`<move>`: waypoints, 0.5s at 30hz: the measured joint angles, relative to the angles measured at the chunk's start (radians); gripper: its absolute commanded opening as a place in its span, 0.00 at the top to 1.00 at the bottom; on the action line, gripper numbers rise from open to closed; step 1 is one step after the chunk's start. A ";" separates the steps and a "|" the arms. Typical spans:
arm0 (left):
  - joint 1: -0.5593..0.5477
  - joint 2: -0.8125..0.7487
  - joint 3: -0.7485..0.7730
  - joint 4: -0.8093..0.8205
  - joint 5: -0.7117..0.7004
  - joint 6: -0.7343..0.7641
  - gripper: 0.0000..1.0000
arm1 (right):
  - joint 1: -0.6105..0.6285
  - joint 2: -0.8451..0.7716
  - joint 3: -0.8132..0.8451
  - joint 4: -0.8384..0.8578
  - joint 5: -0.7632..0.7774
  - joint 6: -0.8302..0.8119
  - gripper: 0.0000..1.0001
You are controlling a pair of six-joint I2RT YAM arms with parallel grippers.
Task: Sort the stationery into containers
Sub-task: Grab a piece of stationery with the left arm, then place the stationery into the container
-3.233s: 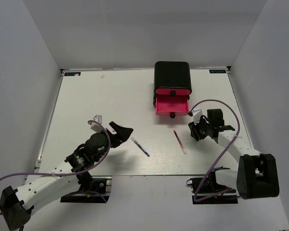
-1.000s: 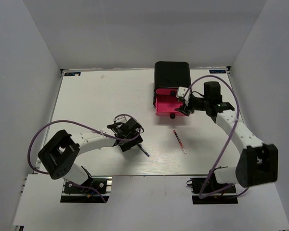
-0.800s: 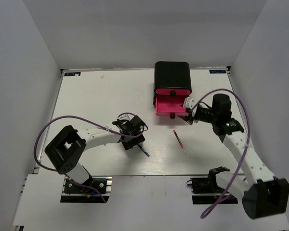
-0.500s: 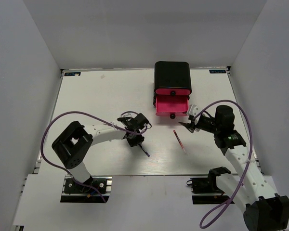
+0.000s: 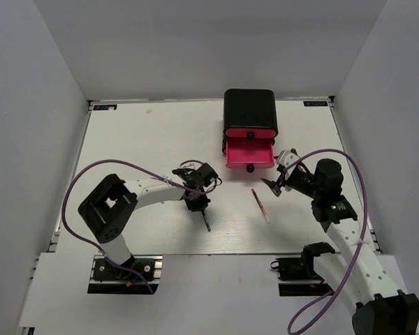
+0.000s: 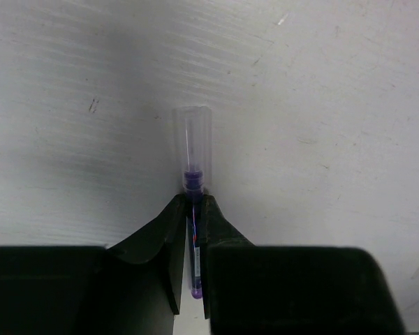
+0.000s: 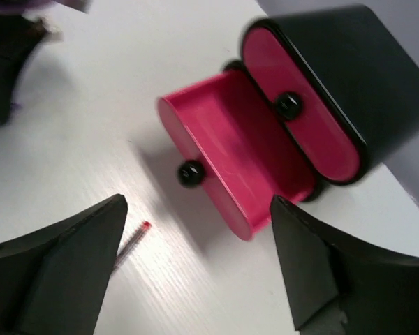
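Between the left gripper's [image 6: 193, 204] matt black fingers [image 6: 153, 237], the pen [image 6: 194, 150] is clear, glossy plastic. The table [image 6: 321, 105] below them is white and matt — faintly streaked. Ahead of the right gripper [image 7: 197, 200], the pink drawer [image 7: 244, 160] and its black knob [image 7: 190, 174] look smooth, shiny plastic — the cabinet [image 7: 349, 63] likewise.

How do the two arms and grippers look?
Both the left arm and right arm have white links with black joints. A purple cable loops along each. The left gripper and right gripper are black and wedge-shaped.
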State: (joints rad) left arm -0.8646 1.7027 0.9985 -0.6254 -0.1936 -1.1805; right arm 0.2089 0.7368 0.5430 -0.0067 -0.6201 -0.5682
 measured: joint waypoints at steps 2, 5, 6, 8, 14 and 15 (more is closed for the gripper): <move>-0.003 -0.010 -0.005 0.009 0.005 0.025 1.00 | 0.000 0.000 -0.008 0.016 0.068 0.026 0.10; -0.014 -0.043 -0.024 0.016 0.025 0.068 1.00 | -0.006 0.000 -0.023 0.037 0.153 0.059 0.42; -0.016 -0.060 -0.023 0.021 0.028 0.083 1.00 | -0.007 0.000 -0.027 0.042 0.172 0.071 0.58; -0.019 -0.103 -0.015 0.028 0.031 0.102 1.00 | -0.008 0.000 -0.031 0.048 0.200 0.095 0.94; -0.021 -0.219 0.090 0.133 0.029 0.101 1.00 | -0.017 0.000 -0.031 0.088 0.327 0.192 1.00; -0.020 -0.222 0.101 0.165 0.029 0.090 1.00 | -0.019 0.000 -0.031 0.095 0.354 0.205 1.00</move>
State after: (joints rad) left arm -0.8848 1.4803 1.0992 -0.4603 -0.1646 -1.0908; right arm 0.1894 0.7368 0.5117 0.0879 -0.2661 -0.3634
